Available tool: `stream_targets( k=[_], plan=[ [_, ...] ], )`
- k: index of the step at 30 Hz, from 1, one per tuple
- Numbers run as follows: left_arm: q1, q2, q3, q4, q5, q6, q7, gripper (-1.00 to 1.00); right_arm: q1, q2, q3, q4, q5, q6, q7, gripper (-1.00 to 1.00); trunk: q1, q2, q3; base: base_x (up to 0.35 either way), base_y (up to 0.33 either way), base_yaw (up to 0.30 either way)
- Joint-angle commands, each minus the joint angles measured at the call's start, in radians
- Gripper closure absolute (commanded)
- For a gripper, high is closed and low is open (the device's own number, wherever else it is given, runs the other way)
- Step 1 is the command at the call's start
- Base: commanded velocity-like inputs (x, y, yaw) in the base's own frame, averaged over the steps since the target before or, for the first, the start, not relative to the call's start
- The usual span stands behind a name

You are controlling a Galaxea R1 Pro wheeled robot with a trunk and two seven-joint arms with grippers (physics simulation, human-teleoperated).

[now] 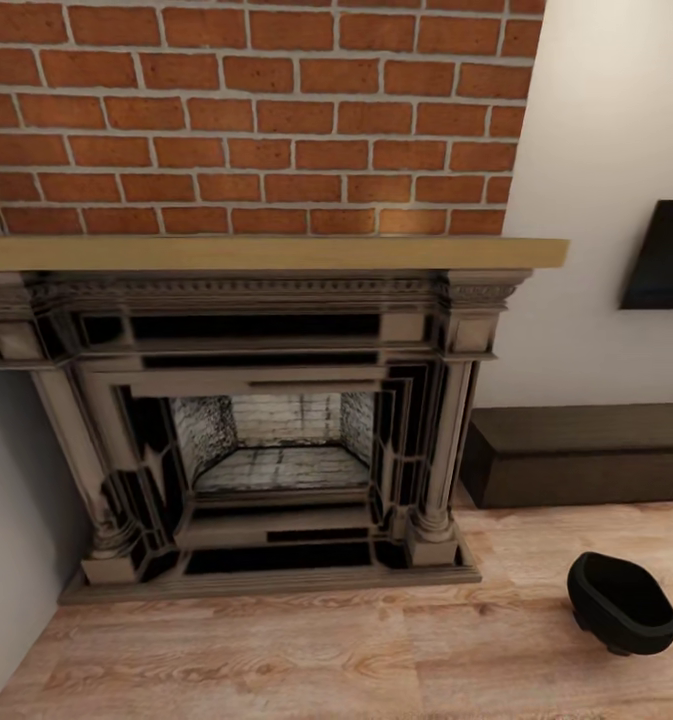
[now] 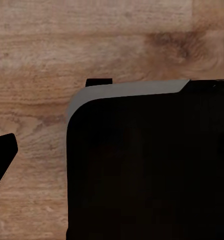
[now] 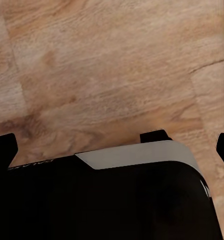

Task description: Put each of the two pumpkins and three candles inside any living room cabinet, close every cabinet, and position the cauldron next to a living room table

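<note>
The black cauldron [image 1: 621,603] stands upright on the wooden floor at the lower right of the head view. Behind it, against the white wall, is the low dark-brown cabinet [image 1: 586,455], its fronts shut. The pumpkins, the candles and the table are out of view. My right gripper [image 3: 113,150] hangs over the floor with its dark fingertips [image 3: 3,150] far apart and nothing between them. My left gripper [image 2: 112,150] also hangs over the floor. One fingertip [image 2: 3,155] sits at the picture's edge and the other is lost against my dark base.
A large stone fireplace [image 1: 266,430] with a wooden mantel [image 1: 266,252] and brick chimney fills the wall ahead. A dark screen [image 1: 666,255] hangs on the wall above the cabinet. My black base [image 3: 107,200] is under both wrists. Open floor [image 1: 306,650] lies before the hearth.
</note>
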Motion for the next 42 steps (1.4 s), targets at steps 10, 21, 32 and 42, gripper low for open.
stream_targets(
  k=[10, 21, 32, 42],
  plan=[
    [0.0, 0.0, 0.0, -0.001, -0.002, -0.002, -0.001, -1.0, -0.001, 0.0, 0.0, 0.001, -0.006, -0.003, 0.001, -1.0, 0.0, 0.0, -0.001, 0.0, 0.0, -0.291],
    [0.0, 0.0, 0.0, -0.002, -0.002, -0.002, -0.001, -1.0, -0.001, 0.0, 0.0, 0.001, -0.039, -0.003, 0.001, -1.0, 0.0, 0.0, -0.004, 0.014, 0.0, -0.291],
    [0.0, 0.0, -0.002, -0.002, -0.003, -0.002, 0.0, -1.0, -0.001, 0.0, 0.0, -0.001, -0.046, -0.013, 0.001, -1.0, 0.0, 0.0, -0.007, 0.169, -0.069, -0.156],
    [0.0, 0.0, -0.002, -0.002, -0.003, -0.002, 0.0, -1.0, -0.001, 0.0, 0.0, 0.0, -0.046, -0.014, 0.001, -1.0, 0.0, 0.0, -0.007, 0.263, -0.163, -0.004]
  ],
)
